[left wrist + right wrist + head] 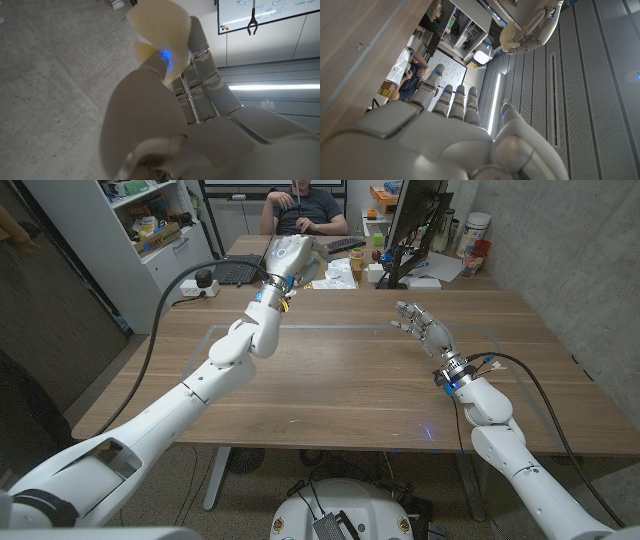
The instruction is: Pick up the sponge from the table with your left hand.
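My left hand [287, 258] is raised well above the far middle of the wooden table [340, 380]. It grips a pale yellow sponge [161, 30], squeezed between thumb and fingers [210, 85]. In the right wrist view the same sponge [510, 39] shows in that lifted hand [536, 24]. My right hand [424, 327] hovers over the table's right side, fingers spread and holding nothing; its palm [445, 135] shows in the right wrist view.
A person [302, 208] sits behind the table's far edge. A keyboard [345, 245], papers, a monitor [415, 220] and cans [475, 235] crowd the far side. A black cable [165, 305] runs along the left. Shelves stand at far left.
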`<state>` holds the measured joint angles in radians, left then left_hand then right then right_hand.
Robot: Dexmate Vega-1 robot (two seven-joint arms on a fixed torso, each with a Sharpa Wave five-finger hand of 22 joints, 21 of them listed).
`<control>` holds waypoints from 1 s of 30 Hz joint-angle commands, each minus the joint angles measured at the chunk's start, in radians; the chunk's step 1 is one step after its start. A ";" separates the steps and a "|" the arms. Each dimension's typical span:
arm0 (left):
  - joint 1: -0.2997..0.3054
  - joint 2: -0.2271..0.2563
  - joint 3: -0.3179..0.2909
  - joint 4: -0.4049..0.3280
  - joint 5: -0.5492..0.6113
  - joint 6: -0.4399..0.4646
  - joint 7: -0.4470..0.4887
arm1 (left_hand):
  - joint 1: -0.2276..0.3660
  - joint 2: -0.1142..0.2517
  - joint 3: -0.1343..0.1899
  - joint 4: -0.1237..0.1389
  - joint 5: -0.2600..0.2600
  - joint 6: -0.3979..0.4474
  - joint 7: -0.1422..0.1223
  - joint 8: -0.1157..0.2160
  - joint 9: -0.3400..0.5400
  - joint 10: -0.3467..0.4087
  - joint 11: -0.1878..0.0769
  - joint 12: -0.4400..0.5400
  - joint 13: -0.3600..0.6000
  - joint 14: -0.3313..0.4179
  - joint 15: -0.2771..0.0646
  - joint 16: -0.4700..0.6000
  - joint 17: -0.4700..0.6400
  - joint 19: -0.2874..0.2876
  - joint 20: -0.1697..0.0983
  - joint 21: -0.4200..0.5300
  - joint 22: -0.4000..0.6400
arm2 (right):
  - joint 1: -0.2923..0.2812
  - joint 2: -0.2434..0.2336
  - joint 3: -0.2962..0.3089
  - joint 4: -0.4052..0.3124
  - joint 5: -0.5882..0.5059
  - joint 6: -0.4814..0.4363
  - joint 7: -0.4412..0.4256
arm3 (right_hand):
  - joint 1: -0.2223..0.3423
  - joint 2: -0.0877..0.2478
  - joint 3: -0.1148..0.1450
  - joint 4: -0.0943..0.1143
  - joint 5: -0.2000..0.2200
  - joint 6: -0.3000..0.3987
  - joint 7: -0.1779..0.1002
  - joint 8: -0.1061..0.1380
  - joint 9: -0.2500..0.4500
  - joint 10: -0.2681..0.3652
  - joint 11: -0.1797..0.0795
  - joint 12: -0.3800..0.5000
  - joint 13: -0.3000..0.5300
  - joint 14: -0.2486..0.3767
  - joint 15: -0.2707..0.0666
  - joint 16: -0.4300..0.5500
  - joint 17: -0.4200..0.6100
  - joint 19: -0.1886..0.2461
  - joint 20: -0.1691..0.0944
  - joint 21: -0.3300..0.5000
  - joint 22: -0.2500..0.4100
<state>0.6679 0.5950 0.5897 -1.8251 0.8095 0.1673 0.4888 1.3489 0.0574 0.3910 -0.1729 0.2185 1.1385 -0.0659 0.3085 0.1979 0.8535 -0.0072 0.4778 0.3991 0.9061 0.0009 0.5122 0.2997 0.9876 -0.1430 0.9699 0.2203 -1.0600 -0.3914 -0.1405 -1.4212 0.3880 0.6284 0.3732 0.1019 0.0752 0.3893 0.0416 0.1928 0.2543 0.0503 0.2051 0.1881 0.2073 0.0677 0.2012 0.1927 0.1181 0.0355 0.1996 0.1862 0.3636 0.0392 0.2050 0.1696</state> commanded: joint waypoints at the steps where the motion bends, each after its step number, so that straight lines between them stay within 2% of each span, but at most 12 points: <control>1: 0.057 -0.027 -0.067 0.005 -0.138 -0.128 0.157 | -0.002 0.008 0.005 0.005 0.006 0.027 0.014 -0.007 0.002 0.161 -0.162 -0.002 0.006 0.361 -0.235 -0.005 0.005 -0.002 -0.052 0.010 -0.001 | -0.019 -0.011 -0.012 -0.019 0.004 0.000 -0.014 | -0.008 0.001 -0.005 0.001 0.006 0.012 0.003 0.003 0.006 0.009 -0.002 0.003 0.005 0.005 -0.002 -0.002 0.001 0.008 -0.002 -0.003 0.004; 3: 0.063 -0.035 -0.076 0.014 -0.158 -0.157 0.182 | -0.003 0.008 0.005 0.005 0.007 0.026 0.015 -0.008 0.002 0.163 -0.160 -0.002 0.006 0.361 -0.235 -0.006 0.005 -0.003 -0.053 0.011 -0.002 | -0.019 -0.012 -0.015 -0.017 0.004 0.009 -0.012 | -0.008 0.001 -0.005 0.001 0.006 0.012 0.002 0.003 0.006 0.008 -0.002 0.003 0.005 0.006 -0.001 -0.002 0.001 0.008 -0.003 -0.003 0.004; 5: 0.064 -0.023 -0.073 -0.001 -0.132 -0.133 0.162 | -0.004 0.008 0.005 0.005 0.007 0.027 0.015 -0.009 0.002 0.164 -0.160 -0.002 0.007 0.362 -0.235 -0.007 0.005 -0.003 -0.052 0.013 -0.003 | -0.022 -0.014 -0.017 -0.024 0.005 0.001 -0.017 | -0.008 0.001 -0.005 0.001 0.006 0.011 0.002 0.003 0.006 0.009 -0.002 0.003 0.005 0.006 -0.001 -0.002 0.001 0.009 -0.003 -0.003 0.004; 6: 0.064 -0.027 -0.073 0.012 -0.133 -0.154 0.190 | -0.004 0.008 0.005 0.005 0.008 0.027 0.015 -0.009 0.002 0.163 -0.160 -0.003 0.007 0.362 -0.235 -0.007 0.005 -0.003 -0.053 0.013 -0.003 | -0.023 -0.014 -0.017 -0.025 0.001 0.002 -0.021 | -0.008 0.001 -0.005 0.001 0.006 0.012 0.002 0.003 0.006 0.009 -0.002 0.003 0.005 0.006 -0.001 -0.002 0.001 0.009 -0.003 -0.003 0.004; 8: 0.067 -0.020 -0.074 -0.005 -0.128 -0.138 0.164 | -0.004 0.007 0.006 0.005 0.008 0.027 0.017 -0.010 0.002 0.162 -0.160 -0.004 0.009 0.363 -0.235 -0.008 0.006 -0.004 -0.053 0.015 -0.004 | -0.025 -0.013 -0.019 -0.027 0.004 0.002 -0.024 | -0.008 0.001 -0.005 0.001 0.006 0.012 0.002 0.003 0.006 0.009 -0.002 0.003 0.005 0.007 -0.001 -0.002 0.001 0.009 -0.003 -0.003 0.004; 10: 0.069 -0.026 -0.076 0.010 -0.133 -0.164 0.192 | -0.004 0.007 0.006 0.005 0.009 0.028 0.016 -0.011 0.002 0.162 -0.159 -0.005 0.011 0.365 -0.235 -0.008 0.007 -0.003 -0.053 0.018 -0.006 | -0.028 -0.017 -0.020 -0.034 -0.001 -0.001 -0.029 | -0.008 0.001 -0.005 0.001 0.006 0.012 0.002 0.003 0.006 0.009 -0.002 0.003 0.005 0.007 -0.001 -0.002 0.001 0.009 -0.003 -0.003 0.004; 30: 0.085 -0.019 -0.083 0.011 -0.120 -0.187 0.197 | -0.006 0.004 0.009 0.003 0.015 0.036 0.016 -0.019 0.003 0.170 -0.160 -0.010 0.020 0.377 -0.235 -0.008 0.015 -0.002 -0.055 0.036 -0.014 | -0.042 -0.029 -0.034 -0.050 -0.004 0.006 -0.053 | -0.009 0.001 -0.005 0.001 0.007 0.015 0.004 0.002 0.006 0.010 0.001 0.002 0.005 0.008 -0.003 -0.003 0.000 0.011 -0.003 -0.004 0.004</control>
<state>0.7407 0.5745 0.5141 -1.8147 0.6871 0.0046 0.6691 1.3452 0.0606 0.3930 -0.1710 0.2262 1.1527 -0.0626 0.2929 0.1977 0.8551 -0.0092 0.4670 0.4135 0.9061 0.0009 0.5060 0.3099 0.9877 -0.1430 0.9988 0.2043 -1.0943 -0.4129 -0.1636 -1.4635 0.3858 0.6311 0.3299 0.1019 0.0753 0.3893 0.0416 0.1927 0.2592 0.0553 0.2051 0.1928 0.2096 0.0700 0.2012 0.1927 0.1180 0.0355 0.1999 0.1863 0.3673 0.0355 0.2050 0.1697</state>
